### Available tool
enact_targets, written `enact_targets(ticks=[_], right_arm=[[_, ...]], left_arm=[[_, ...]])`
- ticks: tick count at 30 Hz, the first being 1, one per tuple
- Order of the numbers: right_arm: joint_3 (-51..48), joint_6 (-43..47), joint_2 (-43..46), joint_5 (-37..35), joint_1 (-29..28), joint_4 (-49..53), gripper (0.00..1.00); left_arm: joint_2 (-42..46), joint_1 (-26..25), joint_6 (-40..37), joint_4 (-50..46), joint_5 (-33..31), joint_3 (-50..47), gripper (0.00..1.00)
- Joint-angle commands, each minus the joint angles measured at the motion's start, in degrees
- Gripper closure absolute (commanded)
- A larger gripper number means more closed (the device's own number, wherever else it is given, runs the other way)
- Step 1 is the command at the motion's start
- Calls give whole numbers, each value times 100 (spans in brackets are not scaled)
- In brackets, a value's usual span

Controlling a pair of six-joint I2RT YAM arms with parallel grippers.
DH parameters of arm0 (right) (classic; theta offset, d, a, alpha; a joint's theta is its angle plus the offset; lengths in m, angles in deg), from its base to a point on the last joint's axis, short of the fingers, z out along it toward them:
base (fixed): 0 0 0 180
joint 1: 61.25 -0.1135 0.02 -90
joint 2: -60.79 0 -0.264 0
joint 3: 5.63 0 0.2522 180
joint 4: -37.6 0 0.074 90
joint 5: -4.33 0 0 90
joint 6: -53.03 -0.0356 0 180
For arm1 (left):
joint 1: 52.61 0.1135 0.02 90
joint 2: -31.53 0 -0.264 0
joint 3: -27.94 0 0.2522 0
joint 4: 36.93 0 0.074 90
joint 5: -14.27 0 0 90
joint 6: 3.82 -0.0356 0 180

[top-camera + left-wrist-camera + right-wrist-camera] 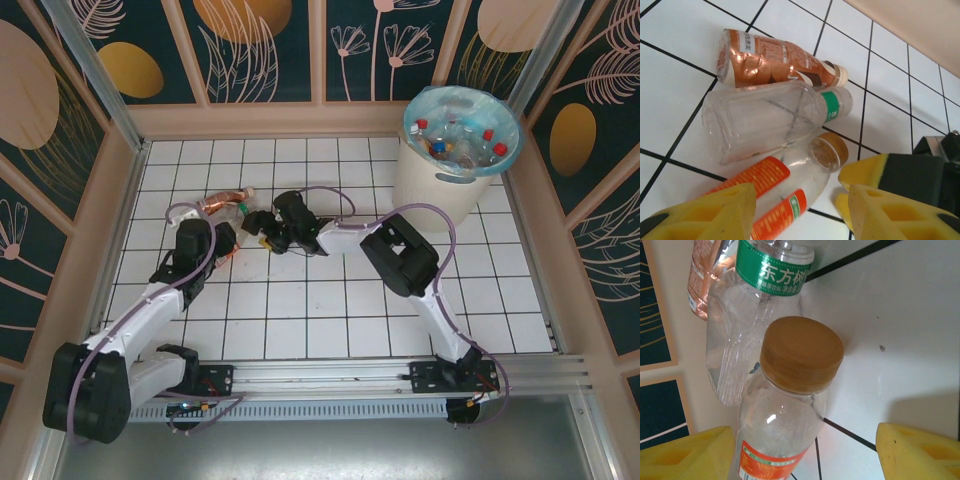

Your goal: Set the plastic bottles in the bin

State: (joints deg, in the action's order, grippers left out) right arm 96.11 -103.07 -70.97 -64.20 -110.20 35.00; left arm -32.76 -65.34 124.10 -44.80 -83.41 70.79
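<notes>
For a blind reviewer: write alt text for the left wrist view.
An orange-labelled bottle lies on the white tiled table, beyond the yellow fingers of the left gripper. Beyond it lie a clear green-banded bottle and a copper-labelled bottle; the right gripper sits at right.

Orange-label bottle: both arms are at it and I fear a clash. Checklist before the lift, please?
1. Left end effector shut around the orange-label bottle: not ok, its fingers are still parted.
2. Right end effector open: ok.
3. Right end effector clear of that bottle: not ok, it straddles the cap.
4. Green-label bottle apart from it: not ok, they seem to touch.
5. Bin mouth unobstructed: ok.
</notes>
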Motion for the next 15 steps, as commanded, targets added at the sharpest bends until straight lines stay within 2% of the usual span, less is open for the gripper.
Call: enact_targets(ticks=[1, 15], right_arm=[[318, 211, -383, -92, 70, 339, 25], [1547, 649, -1128, -12, 192, 1238, 27]], left_arm=[[-362, 131, -25, 326, 377, 89, 49], [-614, 135, -130, 728, 525, -538, 49]])
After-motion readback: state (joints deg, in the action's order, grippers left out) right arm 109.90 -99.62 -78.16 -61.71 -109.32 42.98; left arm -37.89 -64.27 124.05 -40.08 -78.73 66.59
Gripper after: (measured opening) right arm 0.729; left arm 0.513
